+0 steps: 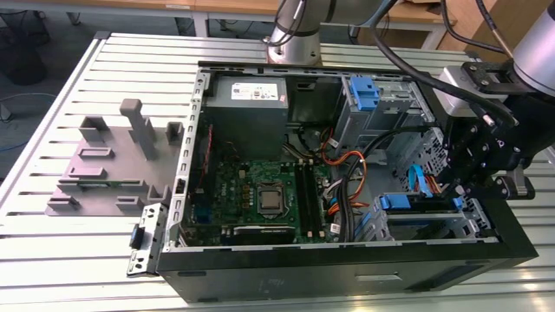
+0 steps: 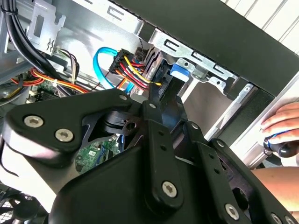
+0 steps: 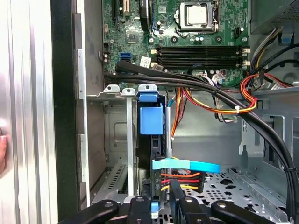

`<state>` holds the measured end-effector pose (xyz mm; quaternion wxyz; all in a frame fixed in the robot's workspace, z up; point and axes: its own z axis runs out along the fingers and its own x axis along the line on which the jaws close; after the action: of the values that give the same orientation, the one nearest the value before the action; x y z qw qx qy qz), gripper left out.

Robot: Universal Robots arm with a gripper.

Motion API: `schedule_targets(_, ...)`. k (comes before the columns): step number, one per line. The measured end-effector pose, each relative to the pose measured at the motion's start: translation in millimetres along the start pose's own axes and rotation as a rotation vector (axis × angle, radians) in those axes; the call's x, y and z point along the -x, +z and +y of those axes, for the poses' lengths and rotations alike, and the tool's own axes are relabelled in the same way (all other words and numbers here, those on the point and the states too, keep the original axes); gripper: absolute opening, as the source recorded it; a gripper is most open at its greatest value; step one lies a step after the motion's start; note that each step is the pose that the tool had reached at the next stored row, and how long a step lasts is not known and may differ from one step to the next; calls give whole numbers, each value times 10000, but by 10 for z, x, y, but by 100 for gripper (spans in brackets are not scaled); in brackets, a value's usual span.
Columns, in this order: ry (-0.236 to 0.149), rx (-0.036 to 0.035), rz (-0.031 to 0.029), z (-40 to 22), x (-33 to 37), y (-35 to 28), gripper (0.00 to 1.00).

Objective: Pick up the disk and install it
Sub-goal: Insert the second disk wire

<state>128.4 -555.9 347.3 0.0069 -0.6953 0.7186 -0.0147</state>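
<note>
The disk point(image 3: 150, 140) stands on edge in the lower drive cage point(image 3: 117, 140) of the open computer case. Its blue bracket point(image 3: 150, 119) faces the motherboard. In the exterior view the disk point(image 1: 414, 203) sits in the cage at the case's front right corner, with my gripper point(image 1: 453, 190) reaching down onto its outer end. My gripper point(image 3: 155, 201) has a black finger on each side of the thin drive body and looks shut on it. The second wrist view shows the fingers point(image 2: 152, 105) meeting at the disk point(image 2: 161, 81).
A blue data cable point(image 3: 187, 164) and red-yellow power wires point(image 3: 180, 179) hang right beside the disk. Thick black cables point(image 3: 224, 100) cross above the cage. A person's hand point(image 2: 286, 126) rests outside the case wall. A second blue bracket point(image 1: 364, 91) sits in the upper bay. A grey fixture point(image 1: 113, 162) stands on the exterior view's left.
</note>
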Motion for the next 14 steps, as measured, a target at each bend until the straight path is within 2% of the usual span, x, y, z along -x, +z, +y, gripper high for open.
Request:
schedule_targets(7, 0, 54, 2, 0, 0, 0, 30)
schedule_targets(14, -1, 55, 1, -1, 0, -17, 30)
